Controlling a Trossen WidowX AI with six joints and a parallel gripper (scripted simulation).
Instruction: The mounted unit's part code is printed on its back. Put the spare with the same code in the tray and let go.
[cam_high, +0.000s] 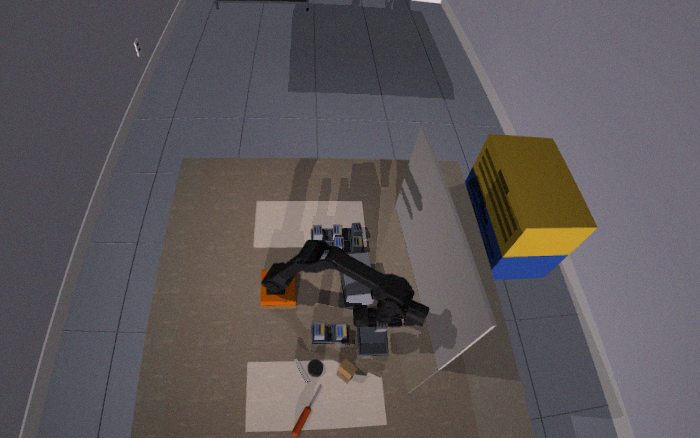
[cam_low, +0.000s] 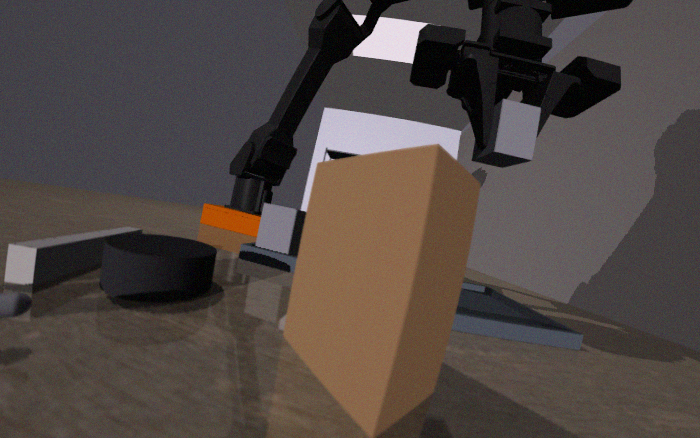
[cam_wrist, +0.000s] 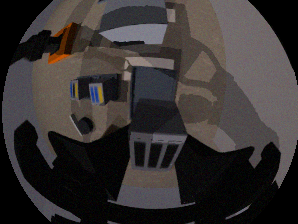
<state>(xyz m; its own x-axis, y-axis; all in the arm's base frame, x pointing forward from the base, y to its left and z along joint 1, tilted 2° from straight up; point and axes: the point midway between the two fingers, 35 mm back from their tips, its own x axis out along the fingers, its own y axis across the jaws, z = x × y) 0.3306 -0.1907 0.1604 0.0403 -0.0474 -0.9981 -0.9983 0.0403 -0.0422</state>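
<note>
Spare unit (cam_low: 517, 131) (cam_wrist: 156, 150) is clamped between the fingers of the gripper (cam_high: 380, 324) (cam_low: 508, 147) (cam_wrist: 153, 127), above the tray (cam_high: 373, 345) (cam_low: 521, 330) (cam_wrist: 154, 87); it should be centred within the tray's rim, lowered level, then released gently.

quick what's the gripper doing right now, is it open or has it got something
Gripper: closed on a gray box-shaped unit, held up off the table.

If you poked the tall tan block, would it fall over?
The block might tip if pushed high up, since it looks taller than it is wide. It probably wouldn't roll, because its sides are flat. It looks stiff, with straight edges.
</note>
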